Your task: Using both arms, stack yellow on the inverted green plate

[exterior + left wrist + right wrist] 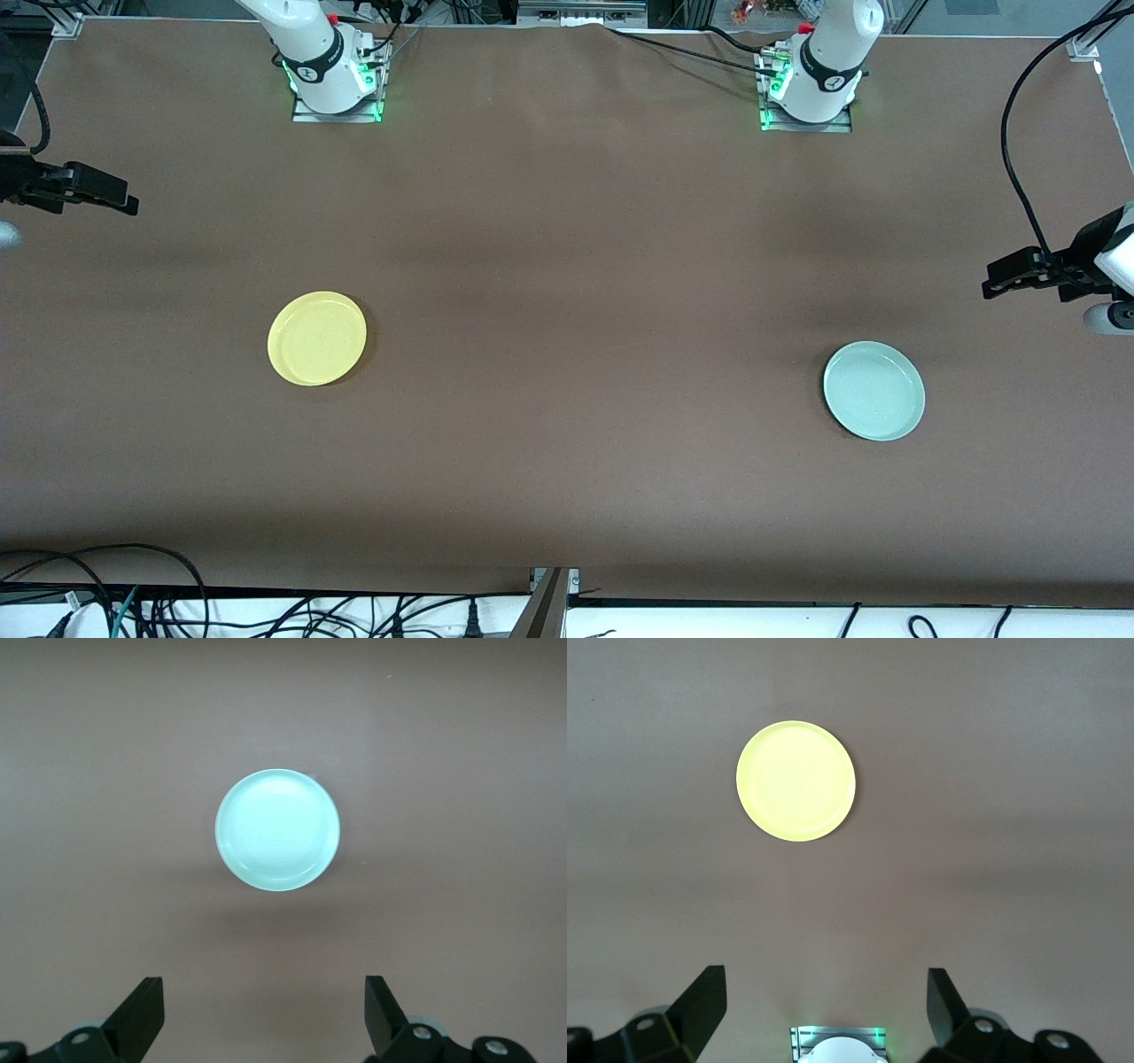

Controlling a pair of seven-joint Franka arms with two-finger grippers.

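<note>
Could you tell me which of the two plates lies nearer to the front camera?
The green plate, toward the left arm's end of the table; the yellow plate lies farther from that camera, toward the right arm's end.

You get even overhead light, sharp frames; soft shadow bands cross table (567, 266); yellow plate (796, 780) overexposed in right wrist view.

a robot lab: bolted arm bases (337, 84), loose cables (177, 602).
</note>
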